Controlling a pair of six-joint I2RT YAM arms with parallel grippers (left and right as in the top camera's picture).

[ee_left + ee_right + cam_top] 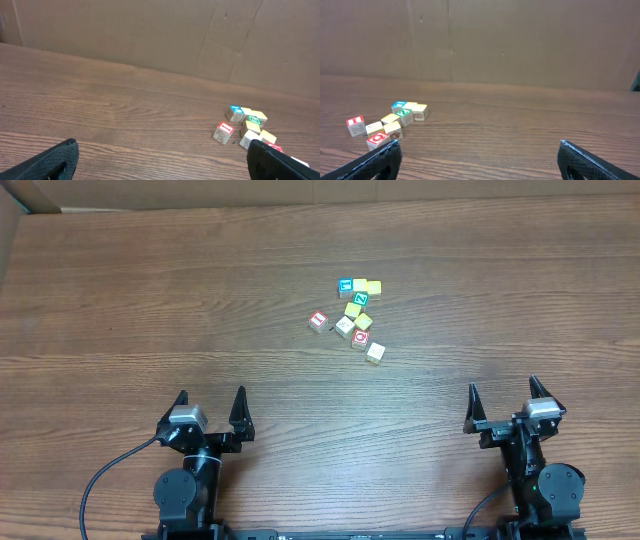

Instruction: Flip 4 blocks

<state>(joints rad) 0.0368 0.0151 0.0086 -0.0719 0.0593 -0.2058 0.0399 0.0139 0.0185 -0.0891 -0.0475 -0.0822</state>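
Blocks [361,338]: loose cluster on wooden counter [150,300], right of centre, including blue-printed cube [346,285] and green-printed cube [361,299]. Left end effector [211,394]: fingers spread apart, empty, well short of cluster. Right end effector [502,385]: likewise.

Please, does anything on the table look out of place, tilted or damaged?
Nothing really stands out. The blocks lie in a loose, unaligned cluster, none visibly damaged. One red-printed block sits slightly apart at the cluster's left side.
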